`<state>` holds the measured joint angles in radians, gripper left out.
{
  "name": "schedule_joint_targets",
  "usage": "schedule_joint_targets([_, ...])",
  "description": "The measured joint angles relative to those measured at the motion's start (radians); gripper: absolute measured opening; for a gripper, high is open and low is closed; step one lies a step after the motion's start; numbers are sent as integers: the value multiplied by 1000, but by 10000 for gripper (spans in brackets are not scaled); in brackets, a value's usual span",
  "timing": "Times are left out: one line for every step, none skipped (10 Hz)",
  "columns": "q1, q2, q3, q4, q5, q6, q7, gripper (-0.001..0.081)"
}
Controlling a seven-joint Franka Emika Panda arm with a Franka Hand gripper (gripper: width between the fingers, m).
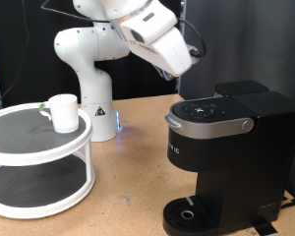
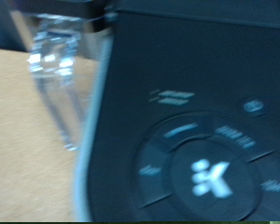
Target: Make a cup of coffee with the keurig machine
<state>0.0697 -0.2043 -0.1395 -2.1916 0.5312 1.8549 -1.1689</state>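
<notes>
The keurig machine stands right, lid down, drip tray bare; the cup waits far left on the tiered stand; the gripper hovers above the button panel, finger spread indiscernible, so pressing seems in hand.

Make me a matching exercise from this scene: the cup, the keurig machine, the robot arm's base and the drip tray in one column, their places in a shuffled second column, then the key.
Things:
1. cup
2. keurig machine
3. arm base
4. drip tray

Places:
A. at the foot of the coffee maker, near the exterior view's bottom
B. on the top tier of the white round two-tier stand, at the exterior view's left
C. standing on the wooden table behind the stand, near the middle
D. at the exterior view's right, lid shut, below the robot's hand

Pairs: 1-B, 2-D, 3-C, 4-A
</notes>
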Motion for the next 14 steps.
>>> schedule_joint_targets([-11,-9,-18,1,-16,-49,-28,4])
schedule_joint_targets([-21,-23,-34,0,-16,-63,-56,4])
schedule_joint_targets([-22,-41,-42,-8,-15,-66,-68,4])
schedule_joint_targets([-22,-39,-42,-9,-15,-65,-60,4])
schedule_joint_targets([-23,-39,-41,-20,-14,-33,-22,4])
schedule_joint_targets([-26,-41,-40,-37,-20,-24,36,4])
schedule_joint_targets([-31,-44,-41,-48,-41,-43,82,4])
schedule_joint_targets([-38,-49,-42,-51,-90,-98,105,4])
schedule_joint_targets([-46,-59,-44,-51,-140,-156,107,4])
schedule_joint_targets([-52,-74,-49,-52,-160,-193,90,4])
schedule_joint_targets([-54,-93,-56,-59,-165,-207,78,4])
schedule_joint_targets([-54,-90,-56,-60,-165,-207,80,4])
schedule_joint_targets([-54,-90,-58,-66,-162,-201,61,4])
schedule_joint_targets([-54,-95,-68,-79,-161,-205,18,4])
